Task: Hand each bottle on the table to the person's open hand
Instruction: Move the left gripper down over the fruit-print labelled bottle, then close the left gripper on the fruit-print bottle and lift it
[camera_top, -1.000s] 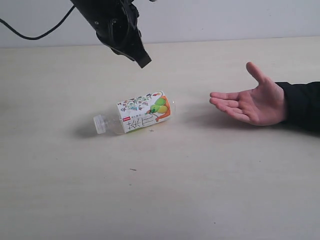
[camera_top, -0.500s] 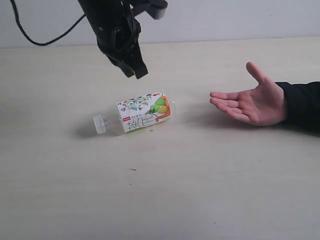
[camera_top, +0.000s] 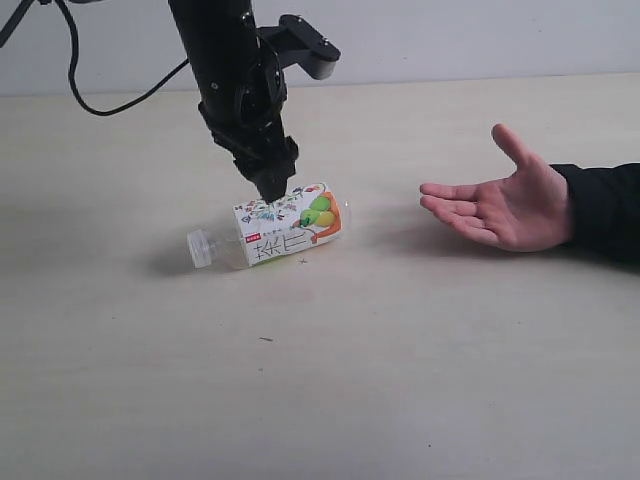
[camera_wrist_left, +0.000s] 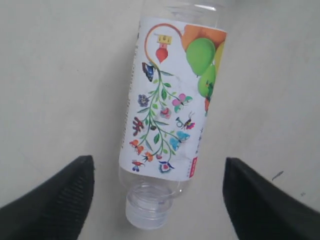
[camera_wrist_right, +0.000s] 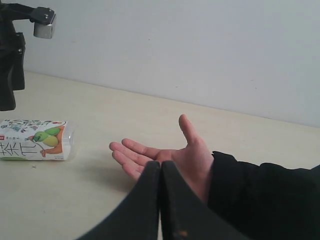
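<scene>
One bottle (camera_top: 268, 236) lies on its side on the table (camera_top: 400, 380): clear plastic, white fruit-and-flower label, clear cap pointing left. My left gripper (camera_top: 272, 186) hangs right over its label, fingertips almost at the bottle. In the left wrist view the bottle (camera_wrist_left: 170, 105) lies between the two black fingers (camera_wrist_left: 55, 200), which stand wide apart and clear of it; the left gripper (camera_wrist_left: 157, 167) is open. The person's open hand (camera_top: 500, 210) rests palm up to the right. My right gripper (camera_wrist_right: 160, 165) is shut and empty, well above the table and pointing toward the hand (camera_wrist_right: 192, 150).
A black sleeve (camera_top: 605, 210) runs off the right edge. The left arm's cable (camera_top: 100, 95) trails over the back left of the table. A pale wall (camera_top: 480, 35) stands behind the table's far edge.
The left arm has come down from high above the table to just over the bottle. The bottle and the hand have stayed in place.
</scene>
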